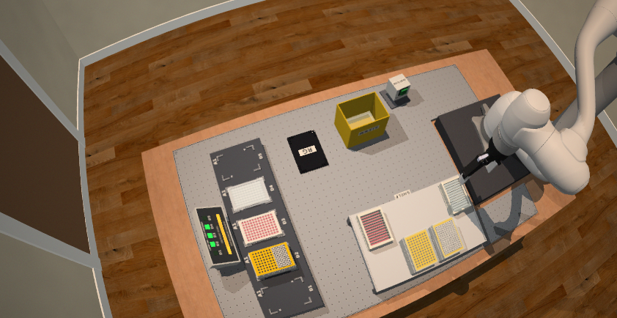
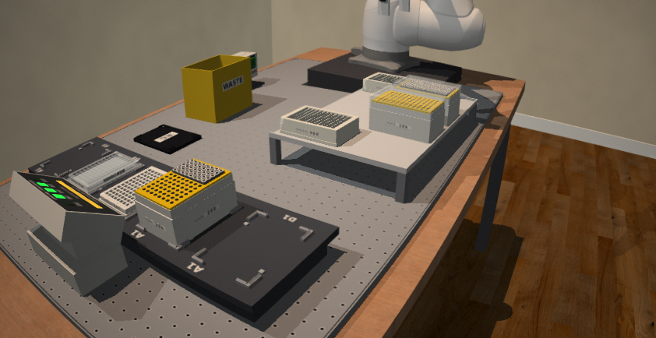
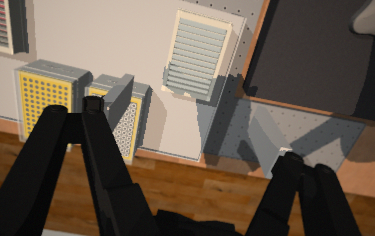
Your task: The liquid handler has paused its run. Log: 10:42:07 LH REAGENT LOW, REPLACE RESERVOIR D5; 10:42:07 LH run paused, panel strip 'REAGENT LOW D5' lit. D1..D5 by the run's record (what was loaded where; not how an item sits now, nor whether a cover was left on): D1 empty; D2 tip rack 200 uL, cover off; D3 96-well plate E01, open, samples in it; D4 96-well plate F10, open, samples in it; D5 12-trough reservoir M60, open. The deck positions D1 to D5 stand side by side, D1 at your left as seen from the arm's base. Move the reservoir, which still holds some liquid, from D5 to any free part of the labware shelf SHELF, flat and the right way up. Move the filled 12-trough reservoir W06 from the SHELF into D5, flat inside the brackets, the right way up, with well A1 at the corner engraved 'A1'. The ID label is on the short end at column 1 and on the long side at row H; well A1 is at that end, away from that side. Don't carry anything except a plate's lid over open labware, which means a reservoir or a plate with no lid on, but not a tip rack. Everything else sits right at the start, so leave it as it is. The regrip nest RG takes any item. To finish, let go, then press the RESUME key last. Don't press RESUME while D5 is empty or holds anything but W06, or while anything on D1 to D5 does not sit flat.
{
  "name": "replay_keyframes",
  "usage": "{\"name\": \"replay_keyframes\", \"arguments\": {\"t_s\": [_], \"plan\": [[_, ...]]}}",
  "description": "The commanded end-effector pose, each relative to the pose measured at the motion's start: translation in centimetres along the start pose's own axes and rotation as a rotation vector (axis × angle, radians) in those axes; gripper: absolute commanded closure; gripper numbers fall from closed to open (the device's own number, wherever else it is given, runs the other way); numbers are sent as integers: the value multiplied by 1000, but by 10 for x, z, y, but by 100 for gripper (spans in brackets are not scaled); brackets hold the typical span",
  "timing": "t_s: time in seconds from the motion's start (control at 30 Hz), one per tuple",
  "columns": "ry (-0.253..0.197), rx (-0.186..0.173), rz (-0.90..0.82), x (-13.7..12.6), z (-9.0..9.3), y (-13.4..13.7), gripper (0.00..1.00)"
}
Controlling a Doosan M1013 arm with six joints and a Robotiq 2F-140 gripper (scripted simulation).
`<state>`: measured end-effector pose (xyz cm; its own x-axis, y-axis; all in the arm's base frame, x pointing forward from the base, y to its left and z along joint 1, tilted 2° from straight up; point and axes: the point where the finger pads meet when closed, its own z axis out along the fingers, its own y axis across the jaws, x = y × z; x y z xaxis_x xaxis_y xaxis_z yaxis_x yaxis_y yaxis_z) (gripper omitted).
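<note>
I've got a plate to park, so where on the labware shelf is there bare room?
The shelf is bare in its middle, between the red-striped reservoir and the pale reservoir, by the labelled edge. The opposite edge is crowded: the yellow-topped tip rack and the grey-topped tip rack stand side by side.

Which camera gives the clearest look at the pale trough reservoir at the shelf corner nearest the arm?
The wrist view: the trough reservoir is large there, seen from above, every trough distinct. The top view shows it small beside the fingers. In the exterior view it sits low and far behind the tip racks.
</note>
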<state>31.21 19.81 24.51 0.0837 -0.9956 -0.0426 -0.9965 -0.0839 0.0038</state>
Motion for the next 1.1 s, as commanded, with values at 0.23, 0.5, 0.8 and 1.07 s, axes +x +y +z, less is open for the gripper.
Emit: {"name": "replay_keyframes", "arguments": {"t_s": [0.23, 0.5, 0.8, 1.07], "plan": [[0, 0, -1, 0, 10, 0, 23], [0, 0, -1, 0, 20, 0, 23], [0, 0, -1, 0, 35, 0, 23], [0, 0, -1, 0, 45, 0, 23]]}}
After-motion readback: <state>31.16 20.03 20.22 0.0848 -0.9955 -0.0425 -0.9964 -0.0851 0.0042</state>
